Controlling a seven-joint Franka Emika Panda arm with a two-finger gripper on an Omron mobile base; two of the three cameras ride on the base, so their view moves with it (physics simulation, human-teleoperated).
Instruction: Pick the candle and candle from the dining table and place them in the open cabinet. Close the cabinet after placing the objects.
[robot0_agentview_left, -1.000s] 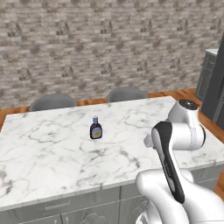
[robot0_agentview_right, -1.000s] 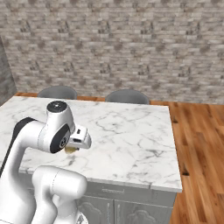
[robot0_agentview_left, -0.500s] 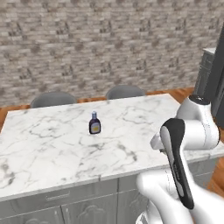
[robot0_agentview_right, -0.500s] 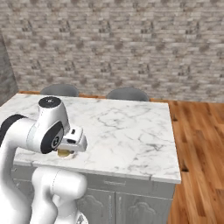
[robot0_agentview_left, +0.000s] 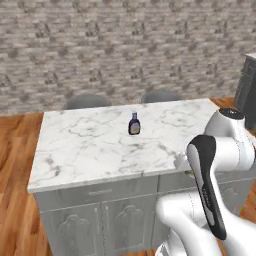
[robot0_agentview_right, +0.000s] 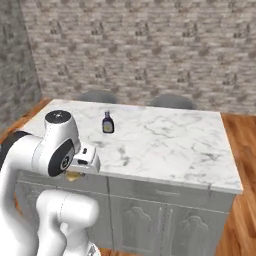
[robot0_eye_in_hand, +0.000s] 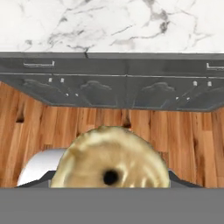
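A squat tan-gold candle (robot0_eye_in_hand: 109, 153) with a dark wick hole sits in my gripper (robot0_agentview_right: 75, 172), which is shut on it. Its round top hides the fingertips in the hand view. From the right base view a sliver of the candle (robot0_agentview_right: 73, 176) peeks out under the white hand. I hold it off the near edge of the dining table (robot0_agentview_right: 170, 150), in front of the grey panelled base (robot0_eye_in_hand: 109, 87) and above the wooden floor. The marble top (robot0_agentview_left: 90, 150) carries no other candle that I can see. The cabinet is partly in view at the right edge of the left base view.
A dark blue labelled bottle (robot0_agentview_left: 134, 124) (robot0_agentview_right: 107, 122) stands mid-table. Two grey chairs (robot0_agentview_left: 87, 101) (robot0_agentview_left: 160, 96) are tucked in at the far side, before a stone wall. A tall dark grey unit (robot0_agentview_left: 247, 85) stands at the right edge. Wooden floor (robot0_eye_in_hand: 188, 144) surrounds the table.
The whole picture has shifted, so the base has moved back from the table. The hand with the candle has come off the tabletop to in front of its edge.
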